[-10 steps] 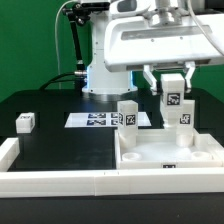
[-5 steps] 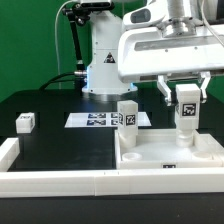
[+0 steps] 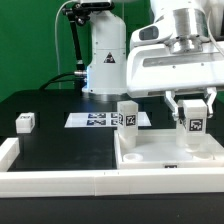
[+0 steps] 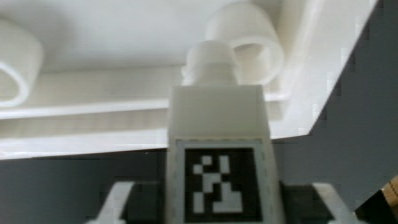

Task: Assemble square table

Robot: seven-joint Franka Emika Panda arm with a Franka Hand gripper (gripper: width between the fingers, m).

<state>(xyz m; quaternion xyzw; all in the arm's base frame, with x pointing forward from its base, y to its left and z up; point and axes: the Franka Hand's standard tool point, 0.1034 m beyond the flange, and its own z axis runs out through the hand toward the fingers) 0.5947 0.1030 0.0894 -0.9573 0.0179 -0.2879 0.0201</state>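
1. Exterior view: the gripper (image 3: pixel 193 118) is clamped on the held leg (image 3: pixel 193 125), upright over the near corner of the square panel (image 3: pixel 165 158) on the exterior view's right. A second leg (image 3: pixel 128 114) stands at one of the panel's far corners. A third leg (image 3: pixel 25 122) lies well apart on the table.
2. Wrist view: the held leg's tip (image 4: pixel 210 62) sits just beside a socket (image 4: pixel 251 48), apparently off-centre. Lowering from this offset would likely catch the socket's rim, tilting the leg in the grip or shoving the panel.
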